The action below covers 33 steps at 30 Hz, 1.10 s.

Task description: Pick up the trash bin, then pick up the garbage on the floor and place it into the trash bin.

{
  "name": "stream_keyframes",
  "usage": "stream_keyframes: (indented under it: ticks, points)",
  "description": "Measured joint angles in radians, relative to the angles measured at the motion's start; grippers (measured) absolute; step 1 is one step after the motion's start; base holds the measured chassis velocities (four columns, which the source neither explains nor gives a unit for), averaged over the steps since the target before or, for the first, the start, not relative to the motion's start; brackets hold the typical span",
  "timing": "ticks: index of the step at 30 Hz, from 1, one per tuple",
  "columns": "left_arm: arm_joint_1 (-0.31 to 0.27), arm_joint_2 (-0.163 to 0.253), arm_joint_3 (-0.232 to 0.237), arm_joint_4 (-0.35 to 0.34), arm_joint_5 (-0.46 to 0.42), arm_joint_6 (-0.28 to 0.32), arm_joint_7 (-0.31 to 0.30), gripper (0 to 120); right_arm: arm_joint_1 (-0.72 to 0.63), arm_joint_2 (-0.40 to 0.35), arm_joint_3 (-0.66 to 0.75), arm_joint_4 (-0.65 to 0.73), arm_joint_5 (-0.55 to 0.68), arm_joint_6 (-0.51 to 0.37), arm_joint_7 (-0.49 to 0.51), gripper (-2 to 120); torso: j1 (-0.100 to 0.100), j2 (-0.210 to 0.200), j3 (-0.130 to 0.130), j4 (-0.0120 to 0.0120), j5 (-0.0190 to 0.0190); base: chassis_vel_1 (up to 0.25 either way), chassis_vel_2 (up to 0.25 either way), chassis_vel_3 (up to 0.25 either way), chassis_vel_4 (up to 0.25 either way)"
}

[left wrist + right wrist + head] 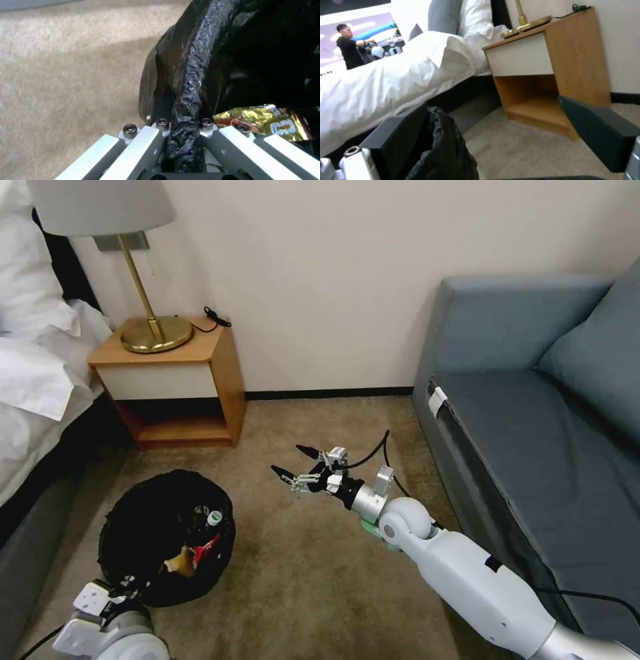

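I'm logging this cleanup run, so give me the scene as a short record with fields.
bin: low round black bin with crinkly plastic liner, on the tan carpet
left gripper: shut on the bin's rim
right gripper: open, empty, above the carpet beside the bin
in bin: gold-brown snack wrapper, red-and-white wrapper, small clear bottle
nearby: wooden nightstand, grey sofa

Crinkly glossy plastic trash bin (143,527) liner; matt carpet (313,580)

The head view looks down from high onto beige carpet (313,573). The left wrist view sits tight against the round black bag-lined trash bin (191,75). The right wrist view looks low across the floor at the wooden nightstand (553,75), shared with the head view.
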Motion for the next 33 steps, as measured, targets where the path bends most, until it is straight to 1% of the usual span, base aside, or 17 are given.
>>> stream_keyframes:
  ticks: [5,7,12,13,14,15,16,17,20,23,24,25,26,29,30,31,33]
  points:
    - [-0.013,0.003,0.000,0.005,-0.012,0.017,-0.036,1,-0.020,0.012,0.001,-0.004,0.012,-0.008,-0.005,100,0.000,0.000,0.000,0.0000,-0.0002,0.000,0.000,0.000,0.000]
    - [-0.015,0.007,0.000,0.003,-0.013,0.022,-0.040,1,-0.023,0.015,0.001,-0.007,0.011,-0.008,-0.007,100,0.000,0.000,0.000,0.0000,-0.0001,0.000,0.000,0.000,0.000]
    - [-0.041,0.028,0.001,0.005,-0.025,0.046,-0.064,1,-0.033,0.024,0.000,-0.010,0.026,-0.013,-0.009,100,0.000,0.000,0.000,-0.0001,0.0000,0.000,0.000,0.000,0.000]
    - [-0.044,0.033,0.001,0.006,-0.031,0.049,-0.067,4,-0.034,0.024,0.000,-0.010,0.028,-0.015,-0.009,100,0.000,0.000,0.000,-0.0001,-0.0001,0.000,0.000,0.000,0.000]
    - [-0.047,0.040,0.001,0.008,-0.040,0.054,-0.069,6,-0.036,0.026,-0.001,-0.009,0.030,-0.017,-0.010,100,0.000,0.000,0.000,-0.0001,-0.0001,0.000,0.000,0.000,0.000]
    - [-0.049,0.046,0.001,0.009,-0.047,0.058,-0.070,12,-0.037,0.027,-0.002,-0.009,0.030,-0.018,-0.011,100,0.000,0.000,0.000,0.0000,0.0001,0.000,0.000,0.000,0.000]
    - [-0.050,0.049,0.001,0.010,-0.052,0.060,-0.070,15,-0.038,0.028,-0.003,-0.008,0.030,-0.019,-0.011,100,0.000,0.000,0.000,0.0000,0.0000,0.000,0.000,0.000,0.000]
    - [-0.050,0.049,0.001,0.010,-0.052,0.060,-0.070,15,-0.038,0.028,-0.003,-0.008,0.030,-0.019,-0.011,100,0.000,0.000,0.000,0.0000,0.0000,0.000,0.000,0.000,0.000]
    - [-0.052,0.053,0.001,0.013,-0.057,0.061,-0.070,26,-0.040,0.028,-0.003,-0.007,0.029,-0.020,-0.011,100,0.000,0.000,0.000,0.0000,0.0000,0.000,0.000,0.000,0.000]
    - [-0.052,0.054,0.001,0.014,-0.059,0.062,-0.070,27,-0.041,0.028,-0.003,-0.006,0.028,-0.020,-0.011,100,0.000,0.000,0.000,-0.0001,0.0001,0.000,0.000,0.000,0.000]
    - [-0.054,0.057,0.001,0.020,-0.064,0.062,-0.072,41,-0.047,0.028,-0.004,0.000,0.023,-0.021,-0.012,100,0.000,0.000,0.000,0.0000,0.0000,0.000,0.000,0.000,0.000]
    - [-0.053,0.057,0.001,0.020,-0.064,0.062,-0.072,47,-0.050,0.028,-0.004,0.003,0.021,-0.021,-0.011,100,0.000,0.000,0.000,-0.0001,0.0000,0.000,0.000,0.000,0.000]
    - [-0.053,0.057,0.001,0.020,-0.064,0.062,-0.072,47,-0.050,0.028,-0.004,0.003,0.021,-0.021,-0.011,100,0.000,0.000,0.000,-0.0001,0.0000,0.000,0.000,0.000,0.000]
    - [-0.040,0.058,0.001,0.004,-0.064,0.065,-0.075,62,-0.060,0.026,-0.003,0.015,0.014,-0.022,-0.011,100,0.000,0.000,0.000,0.0000,-0.0001,0.000,0.000,0.000,0.000]
    - [-0.036,0.058,0.001,-0.001,-0.063,0.066,-0.076,65,-0.063,0.026,-0.002,0.018,0.012,-0.023,-0.010,100,0.000,0.000,0.000,0.0000,0.0002,0.000,0.000,0.000,0.000]
    - [-0.036,0.058,0.001,-0.001,-0.063,0.066,-0.076,65,-0.063,0.026,-0.002,0.018,0.012,-0.023,-0.010,100,0.000,0.000,0.000,0.0000,0.0002,0.000,0.000,0.000,0.000]
    - [-0.024,0.059,0.001,-0.013,-0.052,0.067,-0.083,73,-0.072,0.025,0.005,0.026,0.008,-0.023,-0.005,100,0.000,0.000,0.000,0.0000,-0.0002,0.000,0.000,0.000,0.000]
